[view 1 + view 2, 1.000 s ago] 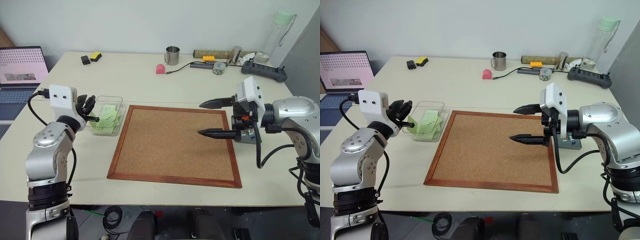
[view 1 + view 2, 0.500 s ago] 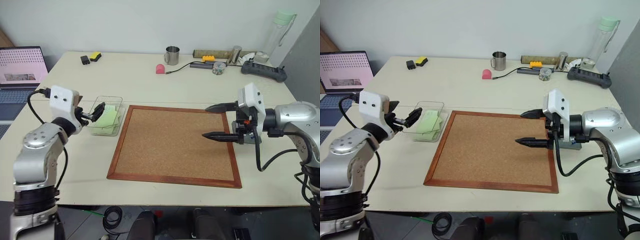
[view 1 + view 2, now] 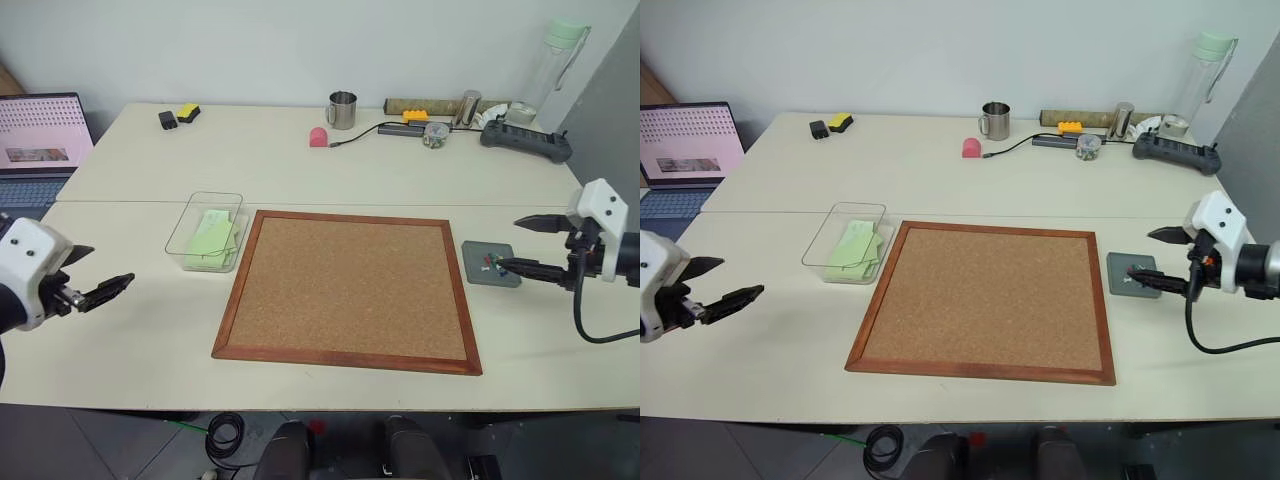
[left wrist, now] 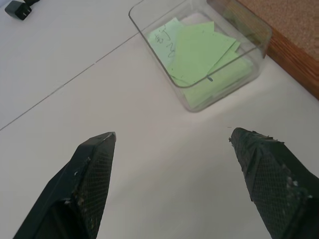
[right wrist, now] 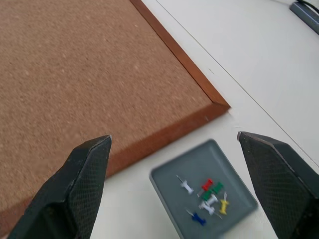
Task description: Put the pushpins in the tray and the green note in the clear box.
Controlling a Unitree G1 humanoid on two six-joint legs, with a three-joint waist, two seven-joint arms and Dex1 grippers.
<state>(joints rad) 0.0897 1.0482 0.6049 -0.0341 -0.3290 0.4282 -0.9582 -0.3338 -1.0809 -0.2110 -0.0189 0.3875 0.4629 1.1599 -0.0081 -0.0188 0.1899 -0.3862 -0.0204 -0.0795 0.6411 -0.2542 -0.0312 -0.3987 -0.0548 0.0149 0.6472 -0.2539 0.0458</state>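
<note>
Light-green paper, the green note [image 4: 199, 47], lies inside the clear box [image 3: 186, 219] left of the cork board. My left gripper [image 3: 97, 271] hangs open and empty well to the left of the box, over bare table. The small grey tray [image 5: 214, 157] sits just right of the board and holds several pins, among them the red pushpin [image 5: 207, 184] and the green pushpin [image 5: 216, 188]. My right gripper [image 3: 508, 243] is open and empty, level with the tray at its right side, the lower fingertip [image 3: 503, 264] over the tray's edge.
The wood-framed cork board [image 3: 350, 290] fills the table's middle. A laptop [image 3: 40, 130] stands at the far left. Along the back edge are a metal mug [image 3: 343, 110], a pink object [image 3: 319, 137], a power strip [image 3: 525, 140] and a bottle [image 3: 560, 60].
My left gripper opened at the clear box and drew back to the left. The right gripper, still open, swung right off the cork board to the tray.
</note>
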